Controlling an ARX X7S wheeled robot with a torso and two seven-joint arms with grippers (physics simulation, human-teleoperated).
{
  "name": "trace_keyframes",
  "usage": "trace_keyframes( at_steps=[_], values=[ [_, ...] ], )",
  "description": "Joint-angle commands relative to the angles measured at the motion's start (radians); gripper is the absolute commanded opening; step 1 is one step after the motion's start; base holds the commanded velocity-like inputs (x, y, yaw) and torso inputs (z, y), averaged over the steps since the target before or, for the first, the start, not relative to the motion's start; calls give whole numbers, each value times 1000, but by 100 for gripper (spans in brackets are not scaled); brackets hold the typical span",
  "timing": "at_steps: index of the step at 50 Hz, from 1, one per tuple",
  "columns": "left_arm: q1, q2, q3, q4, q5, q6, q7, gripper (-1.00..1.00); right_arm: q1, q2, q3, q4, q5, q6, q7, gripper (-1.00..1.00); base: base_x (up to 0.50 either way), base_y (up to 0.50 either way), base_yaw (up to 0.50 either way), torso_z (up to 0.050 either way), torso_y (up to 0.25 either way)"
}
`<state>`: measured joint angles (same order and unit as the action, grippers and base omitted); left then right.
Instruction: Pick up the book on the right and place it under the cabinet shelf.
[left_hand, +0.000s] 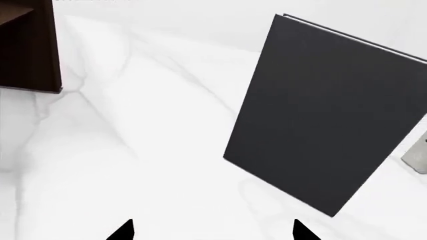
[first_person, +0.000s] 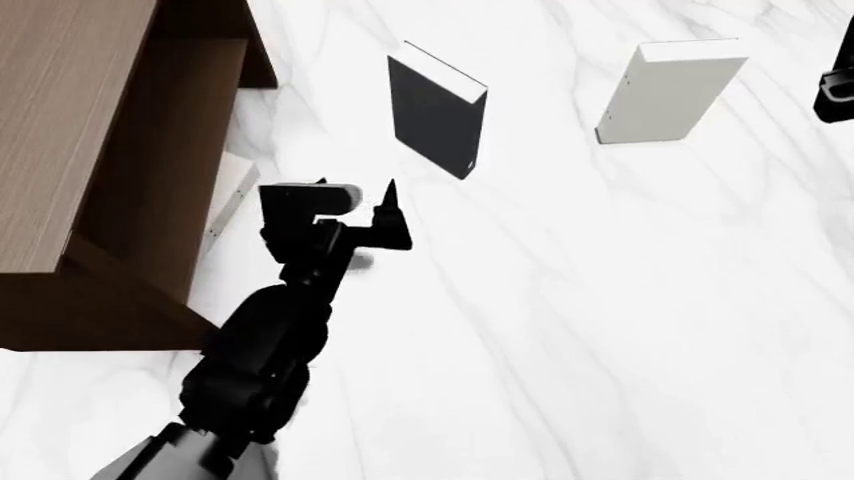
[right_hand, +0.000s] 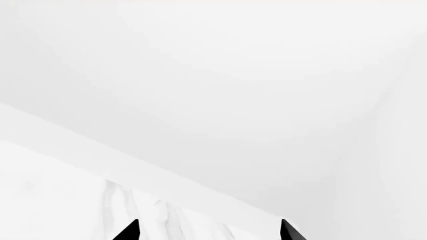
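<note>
Off-white book (first_person: 670, 90), thin, plain and hard-covered, is seen standing upright on the veined white marble surface (first_person: 601, 300), far right, well apart from the cabinet shelf (first_person: 80, 130). That cabinet is a dark brown wood-grain box with a flat top and hollow interior. A matte black book (first_person: 437, 112) stands between them. A pale book (first_person: 230, 195) is partly tucked at the cabinet's opening. The left gripper (first_person: 360, 200) is held open near the black book, empty. The right gripper (right_hand: 208, 231) shows spread fingertips with nothing between.
</note>
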<state>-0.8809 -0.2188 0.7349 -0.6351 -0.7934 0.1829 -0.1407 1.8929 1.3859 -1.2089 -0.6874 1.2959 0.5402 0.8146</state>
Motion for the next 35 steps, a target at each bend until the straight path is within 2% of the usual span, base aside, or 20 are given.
trace_keyframes(
  at_steps=[1,14,25,35],
  values=[
    [40,-66,53,240,-93,-68,-8,100,-8,4,1,-5,-1,-6,2,100,0,0,0,0,0],
    [47,-131,51,397,-89,-95,-80,100,-21,7,4,-10,-3,-12,4,100,0,0,0,0,0],
    [24,-238,48,697,-75,-170,-228,100,-32,7,5,-15,0,-17,12,100,0,0,0,0,0],
    [-22,-305,28,891,-85,-231,-323,100,-39,7,10,-17,5,-25,15,100,0,0,0,0,45]
  ],
)
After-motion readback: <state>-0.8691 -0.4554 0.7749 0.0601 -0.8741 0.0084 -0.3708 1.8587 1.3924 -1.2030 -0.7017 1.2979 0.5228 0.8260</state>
